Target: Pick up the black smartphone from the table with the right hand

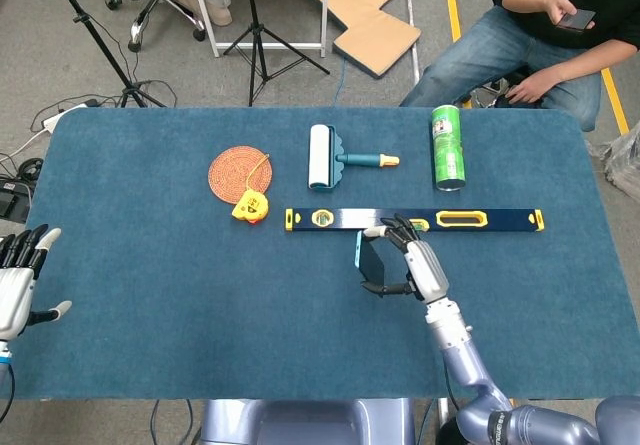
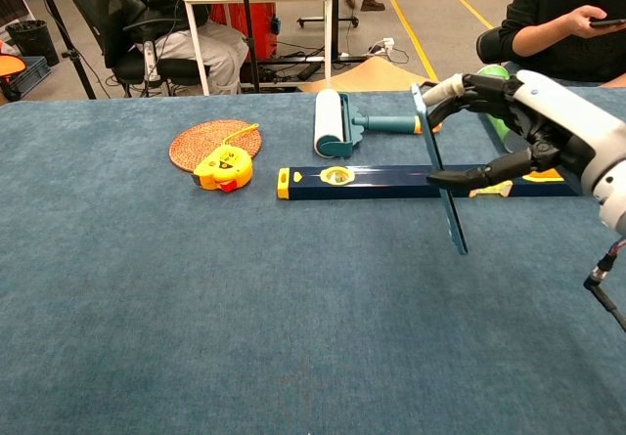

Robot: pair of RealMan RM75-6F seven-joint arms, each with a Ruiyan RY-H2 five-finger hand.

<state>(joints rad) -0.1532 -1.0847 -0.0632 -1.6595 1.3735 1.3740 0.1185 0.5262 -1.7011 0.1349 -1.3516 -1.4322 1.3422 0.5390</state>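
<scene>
My right hand (image 1: 412, 267) (image 2: 533, 132) holds the black smartphone (image 1: 374, 260) (image 2: 441, 173) clear of the blue table (image 1: 150, 295), gripped between thumb and fingers. The phone is turned nearly edge-on to the chest view and tilted, its lower corner hanging above the cloth. It hovers just in front of the long blue spirit level (image 1: 480, 220) (image 2: 362, 181). My left hand (image 1: 20, 283) rests open at the table's near left edge, seen only in the head view.
Behind the level lie a yellow tape measure (image 1: 251, 206) (image 2: 223, 169), a woven orange coaster (image 1: 238, 169) (image 2: 201, 143), a lint roller (image 1: 325, 156) (image 2: 333, 122) and a green can (image 1: 447, 147) on its side. A seated person (image 1: 540, 35) is beyond the far right edge.
</scene>
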